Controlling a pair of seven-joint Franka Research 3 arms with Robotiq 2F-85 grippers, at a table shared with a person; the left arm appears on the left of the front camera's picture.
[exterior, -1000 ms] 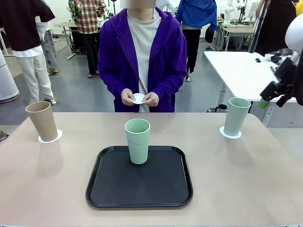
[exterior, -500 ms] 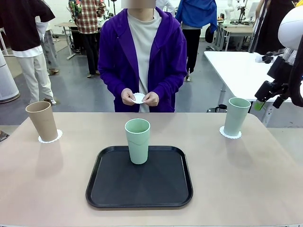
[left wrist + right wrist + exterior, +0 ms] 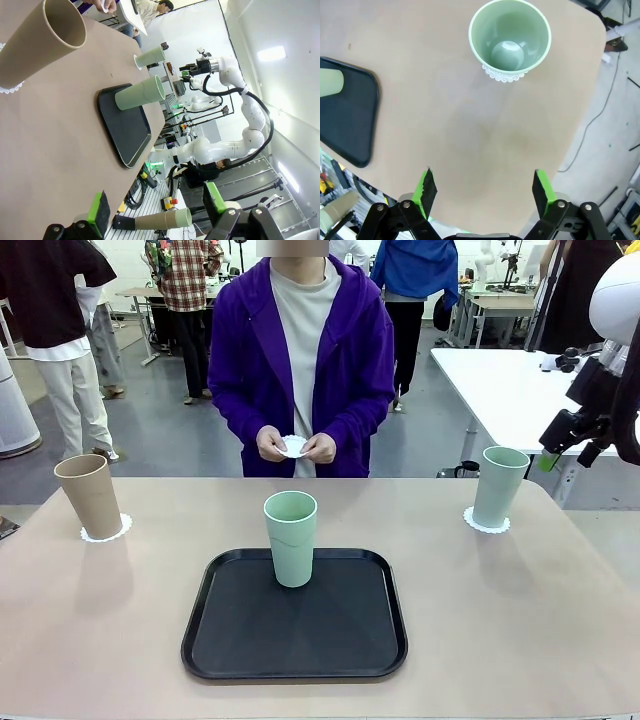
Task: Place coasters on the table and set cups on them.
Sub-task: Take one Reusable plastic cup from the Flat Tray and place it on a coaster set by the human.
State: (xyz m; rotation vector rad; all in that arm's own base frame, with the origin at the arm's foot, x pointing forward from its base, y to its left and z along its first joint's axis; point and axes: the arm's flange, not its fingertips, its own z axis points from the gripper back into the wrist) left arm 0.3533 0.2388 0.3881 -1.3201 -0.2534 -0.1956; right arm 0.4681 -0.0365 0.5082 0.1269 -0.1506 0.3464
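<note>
Green cup (image 3: 291, 537): stood upright on black tray (image 3: 240, 630), frame centre | judged light, rigid, smooth, easily tipped; best gripped mid-wall | left end effector (image 3: 155, 205), right end effector (image 3: 485, 187): both spread wide, empty

A smooth grey floor (image 3: 150, 440) lay across the room. On the right stood a white-topped table (image 3: 500, 380) on pale legs. Farther back were more desks (image 3: 500, 302), with several people (image 3: 60, 340) standing among them. The left wrist view caught a white wall (image 3: 200, 25) and a bright ceiling light (image 3: 272, 52).
</note>
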